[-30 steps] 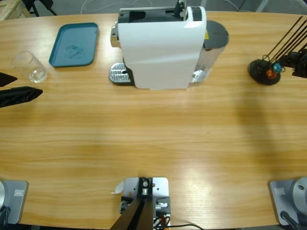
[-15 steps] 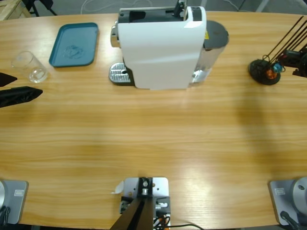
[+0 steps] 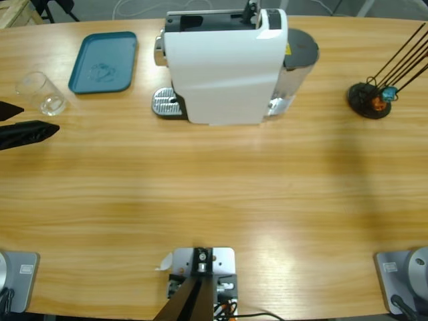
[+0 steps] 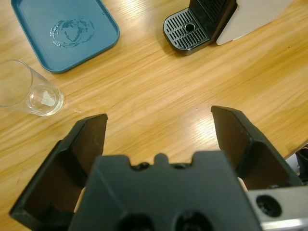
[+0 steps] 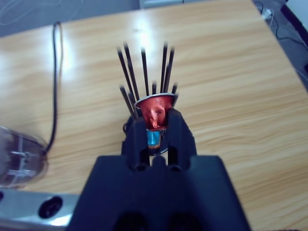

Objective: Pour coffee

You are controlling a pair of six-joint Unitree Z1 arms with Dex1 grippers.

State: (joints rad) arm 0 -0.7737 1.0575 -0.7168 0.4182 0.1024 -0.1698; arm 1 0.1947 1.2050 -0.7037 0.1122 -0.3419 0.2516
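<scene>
No coffee shows in any view. A clear glass stands upright at the table's far left and looks empty; in the left wrist view the glass is ahead and to the left of my left gripper. That gripper is open, holds nothing, and sits just in front of the glass. The white coffee machine stands at the back middle, its drip grille bare. My right gripper is shut on a copper-red capsule, held over the black-rod capsule holder. It is outside the high view.
A teal tray lies between the glass and the machine. The capsule holder stands at the far right, with a blue capsule in its base. A black cable and a clear round container show at the right wrist view's left.
The right gripper, seen earlier at the high view's right edge beside the capsule holder, has moved out of that view. The left gripper and the glass have not moved.
</scene>
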